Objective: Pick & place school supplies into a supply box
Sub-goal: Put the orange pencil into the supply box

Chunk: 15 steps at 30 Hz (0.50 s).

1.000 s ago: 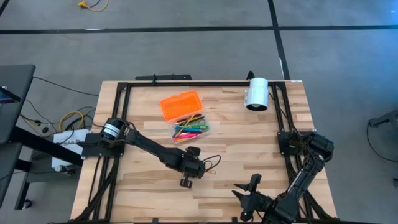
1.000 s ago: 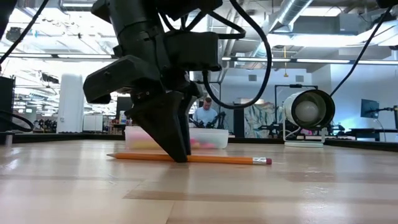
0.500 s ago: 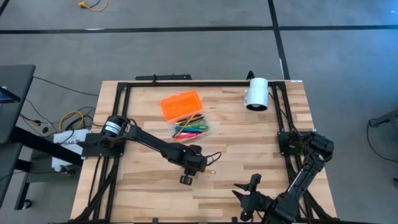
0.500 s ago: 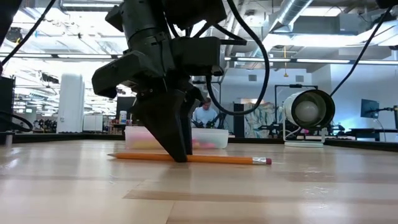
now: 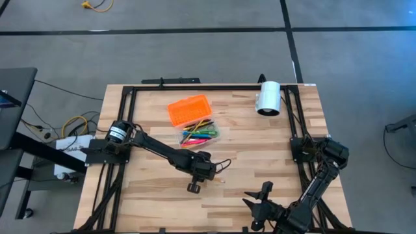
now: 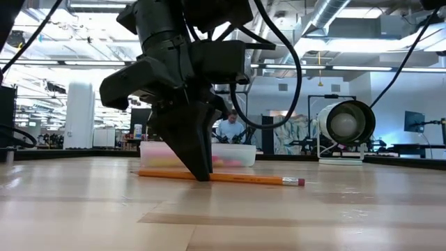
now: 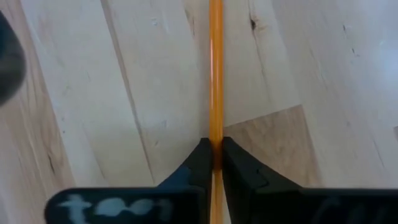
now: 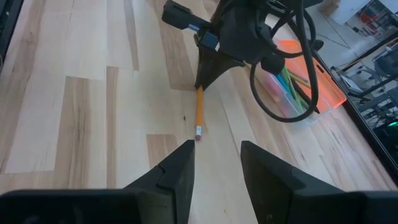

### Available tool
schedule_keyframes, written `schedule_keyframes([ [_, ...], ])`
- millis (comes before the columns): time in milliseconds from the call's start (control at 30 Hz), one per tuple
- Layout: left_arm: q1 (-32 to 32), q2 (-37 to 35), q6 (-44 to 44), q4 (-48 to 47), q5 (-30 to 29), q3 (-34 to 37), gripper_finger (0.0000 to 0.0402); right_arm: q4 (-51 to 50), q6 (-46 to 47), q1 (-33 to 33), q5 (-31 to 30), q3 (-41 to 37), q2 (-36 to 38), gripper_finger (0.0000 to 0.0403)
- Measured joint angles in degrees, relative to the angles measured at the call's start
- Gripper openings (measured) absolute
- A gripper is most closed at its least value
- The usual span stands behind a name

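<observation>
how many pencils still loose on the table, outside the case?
1: an orange pencil lying on the table's near middle, clamped by the left gripper. The rest sit in the supply box; none visible elsewhere.

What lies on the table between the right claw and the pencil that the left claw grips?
Only bare wooden table, as the right wrist view shows: nothing between the right claw and the pencil in the left claw.

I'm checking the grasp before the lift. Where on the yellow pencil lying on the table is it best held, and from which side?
Grip the yellow pencil on its bare shaft near mid-length, coming straight down, fingers either side across its width. It lies flat and thin on the table, so only the top is open. The left gripper is shut on it this way; the right gripper waits open.
</observation>
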State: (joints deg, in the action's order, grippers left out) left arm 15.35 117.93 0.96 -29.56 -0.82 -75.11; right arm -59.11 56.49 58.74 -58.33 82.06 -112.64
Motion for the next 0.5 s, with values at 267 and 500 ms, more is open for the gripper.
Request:
schedule_keyframes([
  [267,0.6,0.0,-0.7,0.0,-5.2,0.0,0.0005,0.0,0.0,0.0,0.0,0.0,0.0,0.0124],
  [500,2.0,0.2,-0.7,-2.2,-12.4,-1.5,0.0003,0.0,0.0,0.0,0.0,0.0,0.0,0.0124],
])
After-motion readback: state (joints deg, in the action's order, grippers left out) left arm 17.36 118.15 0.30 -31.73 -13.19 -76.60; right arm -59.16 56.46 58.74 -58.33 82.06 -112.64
